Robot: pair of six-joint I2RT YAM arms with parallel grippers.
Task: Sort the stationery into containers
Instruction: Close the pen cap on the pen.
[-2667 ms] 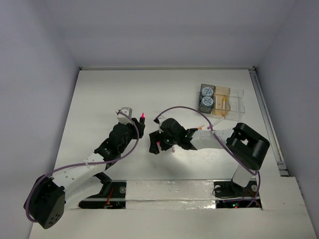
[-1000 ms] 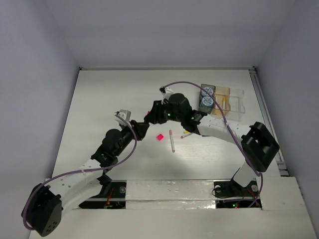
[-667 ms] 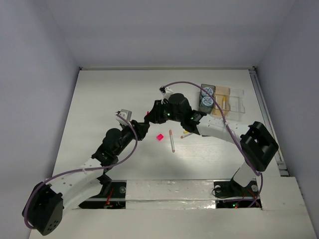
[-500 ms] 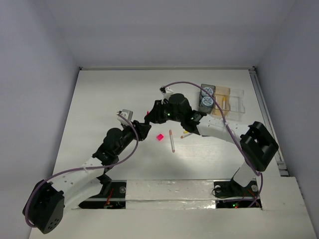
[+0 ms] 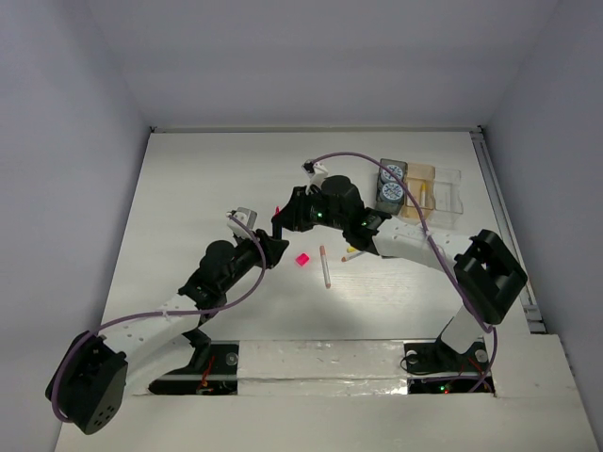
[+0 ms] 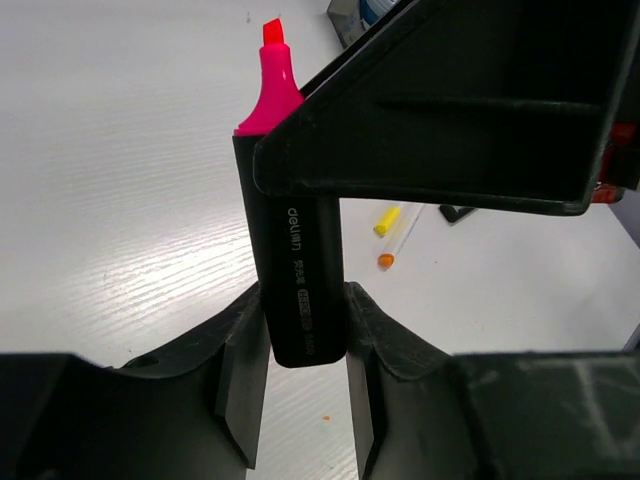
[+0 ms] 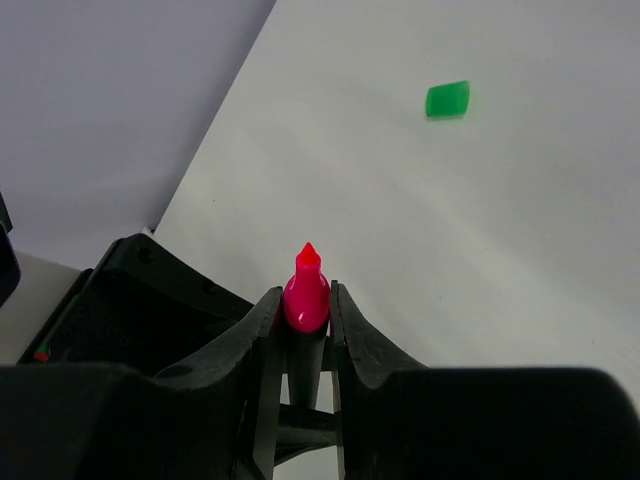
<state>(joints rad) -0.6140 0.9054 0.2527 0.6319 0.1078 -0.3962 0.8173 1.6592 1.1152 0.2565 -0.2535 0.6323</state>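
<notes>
A black highlighter (image 6: 297, 290) with a bare pink tip (image 7: 307, 290) is held up off the table between both arms. My left gripper (image 6: 300, 305) is shut on its blunt lower end. My right gripper (image 7: 303, 300) is shut on its upper end, just below the tip. In the top view the two grippers meet at the highlighter (image 5: 277, 222). A pink cap (image 5: 302, 259) and a pink-white pen (image 5: 324, 266) lie on the table beside them. The containers (image 5: 443, 193) stand at the far right, with two blue-white rolls (image 5: 391, 185) in the dark grey tray.
A yellow pen end (image 6: 387, 220) and an orange pen end (image 6: 385, 260) lie under the right arm. A loose green cap (image 7: 447, 99) lies on the white table. Grey walls close in the table on the left, far and right sides.
My right gripper has closed onto the tip end of the highlighter. The left arm has shifted slightly up and right, still holding it.
</notes>
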